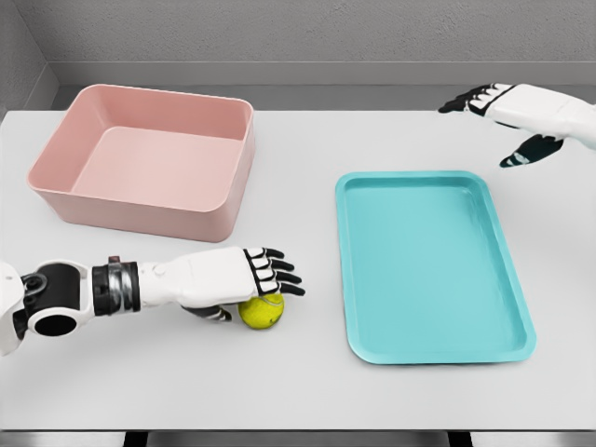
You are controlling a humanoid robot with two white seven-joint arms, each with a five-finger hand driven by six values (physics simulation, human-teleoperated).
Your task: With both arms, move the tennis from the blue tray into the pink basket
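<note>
Head view: tennis ball [262, 311], yellow-green and fuzzy, sits on the white desk [307, 391] between the pink basket [149, 160] and the blue tray [430, 266], nearer the front edge. Left hand [244, 279] lies over the ball, fingers draped across its top, thumb beneath; grip not yet closed on it. Basket holds nothing; tray likewise. Right hand [507, 116] hovers beyond the tray's far right corner, fingers spread, holding nothing.

Smooth matt pink basket [228, 154], faintly glossy blue tray [358, 270], fuzzy tennis ball [264, 312], matt table [307, 382].
</note>
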